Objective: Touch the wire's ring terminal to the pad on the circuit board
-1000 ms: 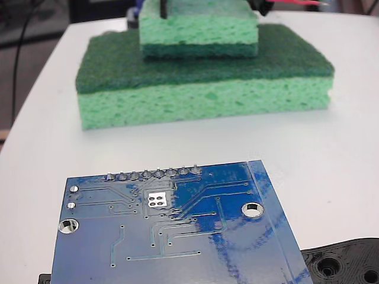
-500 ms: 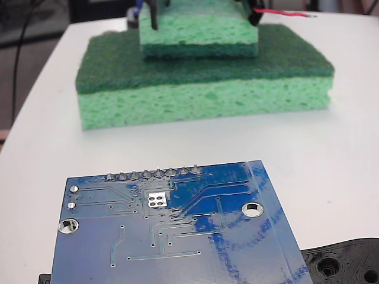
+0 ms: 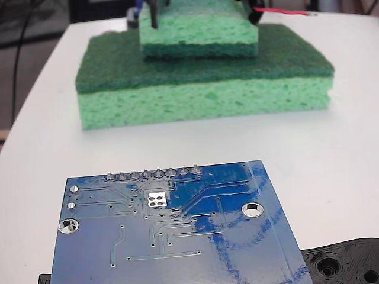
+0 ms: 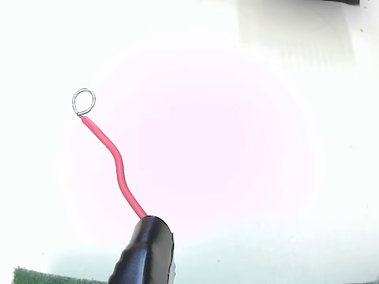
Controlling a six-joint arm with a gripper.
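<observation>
The blue circuit board (image 3: 177, 236) lies at the front of the fixed view. Its silvery square pad (image 3: 157, 199) with four dark holes sits just below the row of solder bumps. My gripper (image 3: 254, 13) is far behind, at the top edge, beside the small upper sponge. The red wire (image 3: 284, 11) sticks out from it to the right there. In the wrist view the gripper's black tip (image 4: 145, 251) is shut on the wire (image 4: 115, 163). The wire curves up to the ring terminal (image 4: 83, 102), which hangs over bare white table. The ring is far from the pad.
A large green sponge (image 3: 204, 94) with a smaller sponge (image 3: 198, 32) stacked on it stands between the gripper and the board. A black plastic piece with round holes (image 3: 346, 263) lies at the board's right front corner. A dark arm part (image 3: 154, 15) shows left of the small sponge.
Over the last second the gripper came down a little and shifted left at the top of the fixed view, and more of the red wire shows. The board has not moved.
</observation>
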